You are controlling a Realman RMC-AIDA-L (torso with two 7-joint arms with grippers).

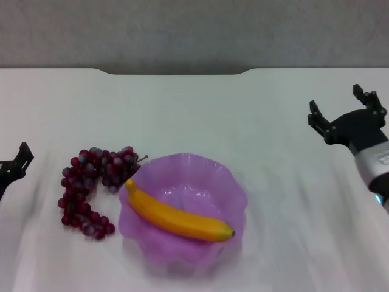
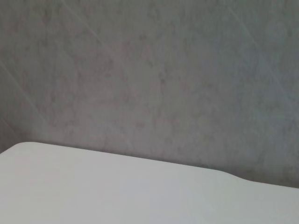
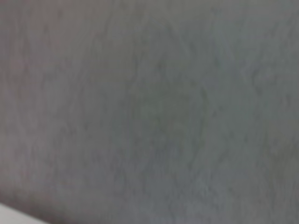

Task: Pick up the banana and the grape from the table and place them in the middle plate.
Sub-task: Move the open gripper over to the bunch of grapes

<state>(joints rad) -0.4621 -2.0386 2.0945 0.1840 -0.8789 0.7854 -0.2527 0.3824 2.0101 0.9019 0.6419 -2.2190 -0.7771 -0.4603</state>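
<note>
At the left edge of the head view, only a dark tip of the left gripper is seen, above the table and apart from the fruit; whether it is wide or narrow cannot be told. Just to its right, the grape bunch is laid on the table, curling down along the left side of the plate, with its upper part touching the plate's rim. The banana is found inside the purple plate, lying diagonally, its dark tip pointed toward the right rim. At the far right, the right gripper is held well away from the plate, its fingers spread wide with nothing between them.
</note>
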